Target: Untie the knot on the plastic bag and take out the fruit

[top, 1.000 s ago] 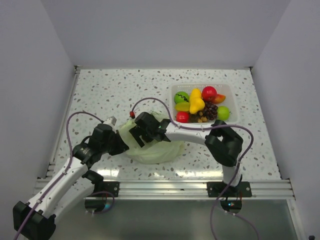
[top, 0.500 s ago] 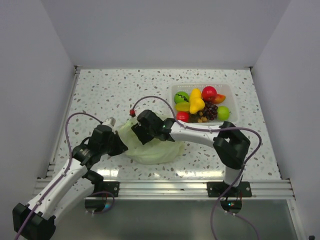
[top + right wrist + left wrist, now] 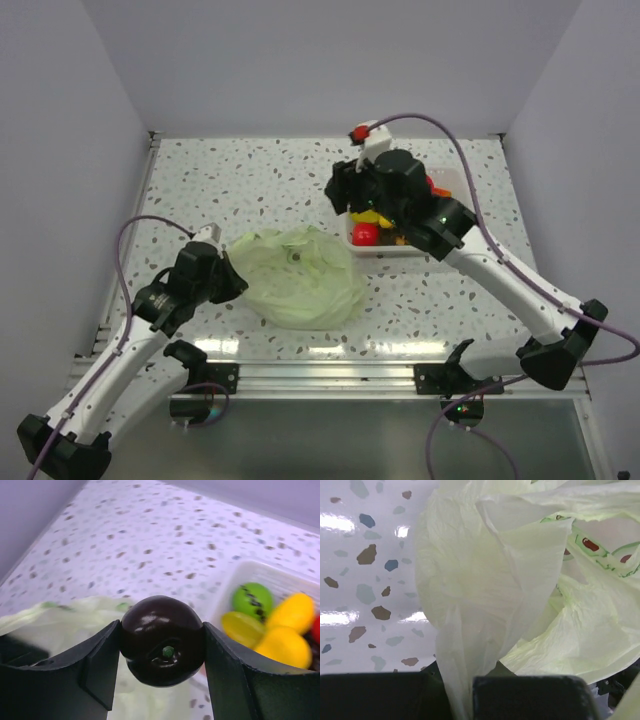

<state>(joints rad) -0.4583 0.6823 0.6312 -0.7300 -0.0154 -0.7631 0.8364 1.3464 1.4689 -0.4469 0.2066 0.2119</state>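
The pale green plastic bag [image 3: 300, 275] lies open and slack on the table, with a small dark spot inside it. No tied knot shows. My left gripper [image 3: 228, 272] is shut on the bag's left edge, and a fold of plastic [image 3: 457, 680] runs down between its jaws. My right gripper [image 3: 161, 645] is shut on a small dark round fruit [image 3: 162, 640] and holds it in the air between the bag and the white tray [image 3: 460, 180]. In the top view the right gripper [image 3: 345, 192] hides that fruit. Yellow fruits [image 3: 285, 637] and a red one [image 3: 365, 234] lie in the tray.
A green ball with a dark zigzag stripe [image 3: 252, 600] sits in the tray's far left corner in the right wrist view. The right arm [image 3: 500, 270] covers most of the tray from above. Grey walls close in the speckled table [image 3: 250, 180] on three sides.
My right gripper has left the bag, risen and swung right toward the tray with the dark fruit in its jaws. The bag has slumped flatter. My left gripper has kept its hold.
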